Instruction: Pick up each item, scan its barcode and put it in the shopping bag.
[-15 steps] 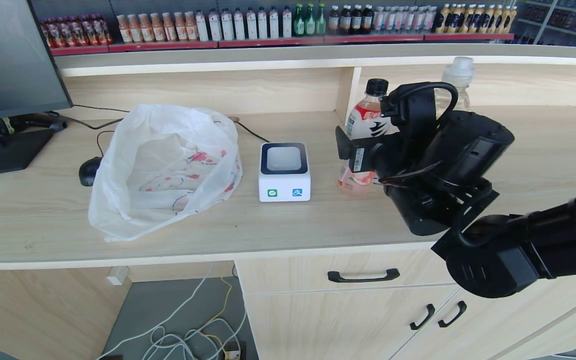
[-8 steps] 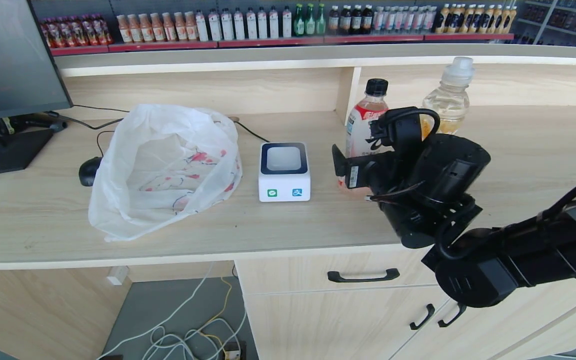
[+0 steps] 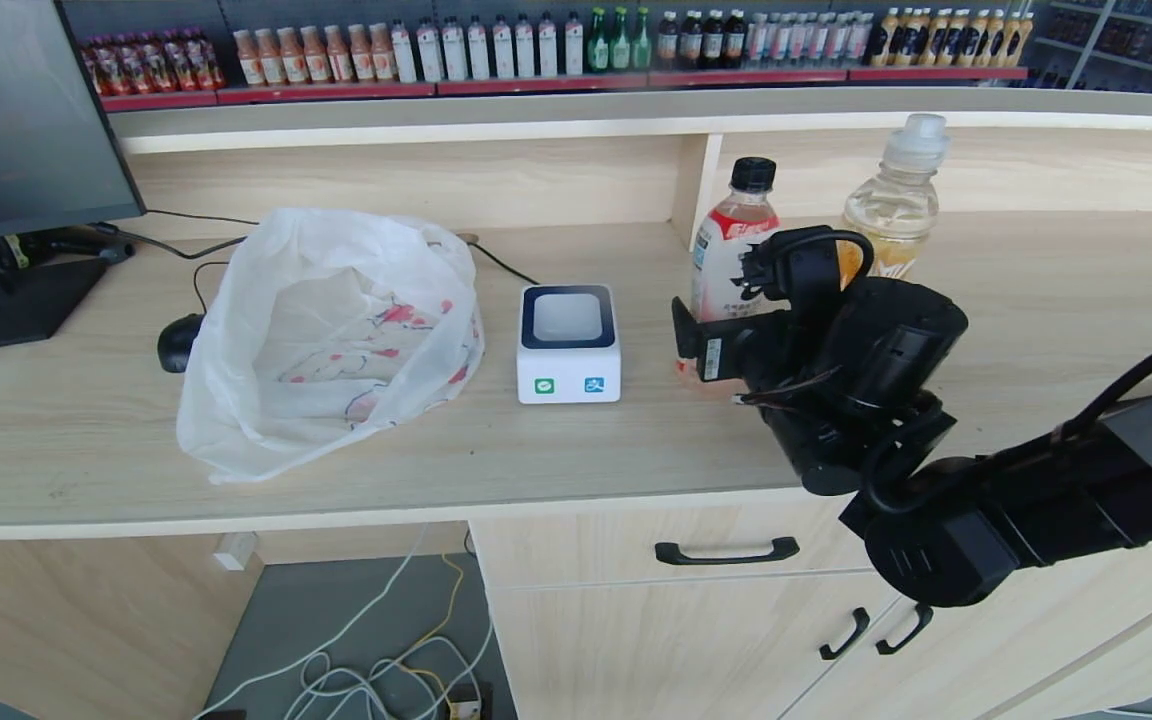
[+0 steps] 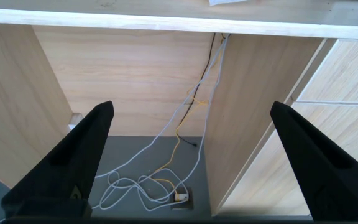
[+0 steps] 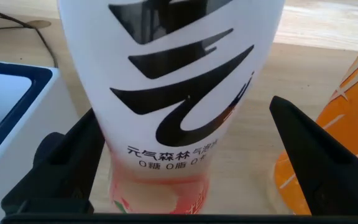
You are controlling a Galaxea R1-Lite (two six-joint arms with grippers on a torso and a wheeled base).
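In the head view the right arm covers the lower half of the pink bottle (image 3: 731,250), so only part of its foot on the surface (image 3: 536,450) can be seen, and the farther finger of the right hand (image 5: 184,118) is hidden behind it. In the right wrist view the bottle is cut off partway up its label. It stands between the two fingers, which are spread wide on both sides. Whether one finger already touches the label is hard to make out; the hand has not closed on it.

The bottle stands upright at 3 o'clock from the scanner (image 3: 569,345). The shopping bag (image 3: 326,330) lies at 9 o'clock from the scanner. The yellow bottle (image 3: 896,215) is at about 2 o'clock from the pink one.

The left hand (image 4: 191,106) is in front of the surface, its fingers wide apart with nothing between them.

Compared with one second ago, the right hand has come lower, and the yellow bottle, then mostly covered by the wrist, is now visible. Bottles, scanner and bag have not moved.
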